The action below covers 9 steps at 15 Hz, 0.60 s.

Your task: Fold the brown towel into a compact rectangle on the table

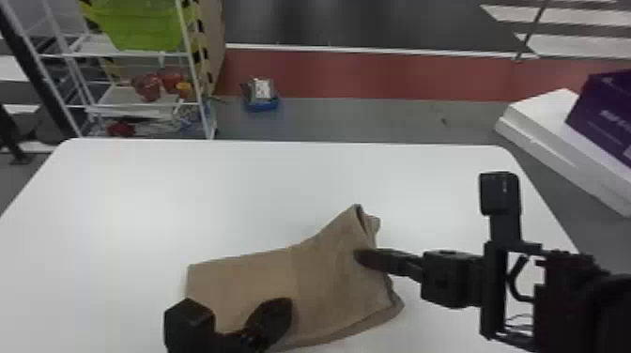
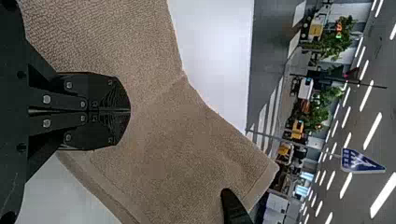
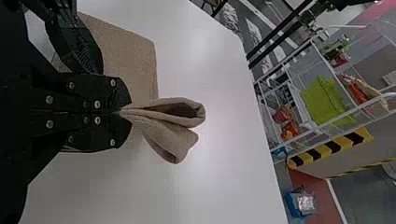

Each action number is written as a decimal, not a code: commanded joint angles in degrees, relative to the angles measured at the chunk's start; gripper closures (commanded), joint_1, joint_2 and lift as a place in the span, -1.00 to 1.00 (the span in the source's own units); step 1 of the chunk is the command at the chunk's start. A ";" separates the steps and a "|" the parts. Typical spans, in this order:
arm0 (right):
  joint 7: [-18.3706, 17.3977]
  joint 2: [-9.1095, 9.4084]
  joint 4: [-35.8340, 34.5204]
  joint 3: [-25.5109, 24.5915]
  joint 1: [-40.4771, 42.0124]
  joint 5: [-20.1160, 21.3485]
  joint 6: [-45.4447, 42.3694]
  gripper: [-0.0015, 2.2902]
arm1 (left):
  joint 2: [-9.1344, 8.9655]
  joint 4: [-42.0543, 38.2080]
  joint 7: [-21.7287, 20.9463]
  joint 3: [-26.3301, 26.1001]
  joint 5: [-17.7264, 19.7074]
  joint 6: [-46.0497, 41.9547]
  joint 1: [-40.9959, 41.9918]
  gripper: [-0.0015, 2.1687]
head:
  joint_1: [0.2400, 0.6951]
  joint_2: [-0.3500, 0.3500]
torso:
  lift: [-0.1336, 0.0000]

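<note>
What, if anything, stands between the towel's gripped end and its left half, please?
The left gripper is over the near side of the brown towel, so it might obstruct folding leftward; nothing else visible lies between the right gripper and the left end.

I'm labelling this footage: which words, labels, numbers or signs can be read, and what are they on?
No text can be read.
Purple box, right side of the head view: pale print, too small to read.
Blue sign, left wrist view: white markings, too small to read.
Brown towel: no print showing.
</note>
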 commanded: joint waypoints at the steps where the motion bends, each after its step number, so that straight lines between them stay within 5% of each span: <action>1: 0.08 0.05 -0.50 -3.71 -0.39 -2.47 0.12 0.05 | 0.00 -0.85 0.00 1.99 0.38 -0.04 0.12 0.61 | 1.00 -0.19 | -0.84; 4: 0.17 0.05 -0.76 -8.02 -1.53 -4.49 0.12 0.05 | -0.17 -1.02 0.08 4.89 0.82 2.25 -0.58 0.61 | 1.00 -0.18 | -0.84; 9: 0.17 0.05 -0.76 -8.37 -2.06 -4.84 0.12 0.05 | -0.35 -0.05 0.00 5.68 0.99 2.60 -0.93 0.61 | 1.00 -0.15 | -0.84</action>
